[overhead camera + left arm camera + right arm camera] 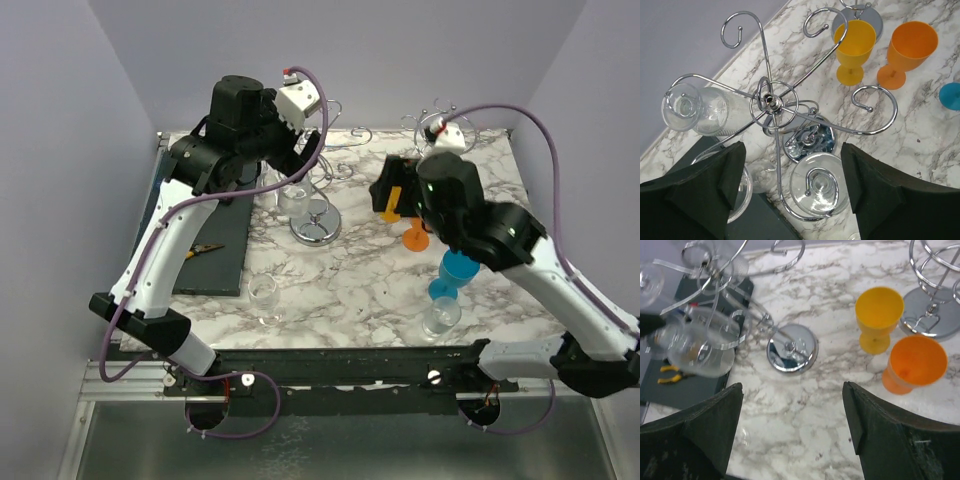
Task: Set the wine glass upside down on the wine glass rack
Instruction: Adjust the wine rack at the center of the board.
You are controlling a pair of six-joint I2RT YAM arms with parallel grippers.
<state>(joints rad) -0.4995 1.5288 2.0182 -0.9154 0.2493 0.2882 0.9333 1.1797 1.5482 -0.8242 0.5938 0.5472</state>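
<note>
Off to the left of the left tool [792, 165] lies one flat dark mat [225, 272] with one pair of yellow-handled pliers [207, 250] on it. The left tool is spread wide and has hold of nothing. Its two black padded fingers [705, 195] hang straight above one chrome wire rack [771, 100] with curled hook arms and a round mirror-bright base.

Two clear glasses hang foot-up on that rack. The side wine glass [695, 112] is out to the tool's left. The near wine glass [820, 186] is directly beneath the tool, with a hook curled over its round foot. A third clear rim is mostly hidden behind the tool's left finger.

Nearer the arm bases, two more clear stemmed glasses stand upright on the white-and-grey marbled tabletop [350, 290]: the left upright glass [263, 295] and the right upright glass [441, 315].

The right tool [792, 390] is also wide apart and empty. To its right stand a smooth yellow goblet [879, 317] and an orange goblet [916, 362], with one blue goblet [455, 270] closer to that arm's base. Beyond the yellow one stands a second chrome rack [932, 310].
</note>
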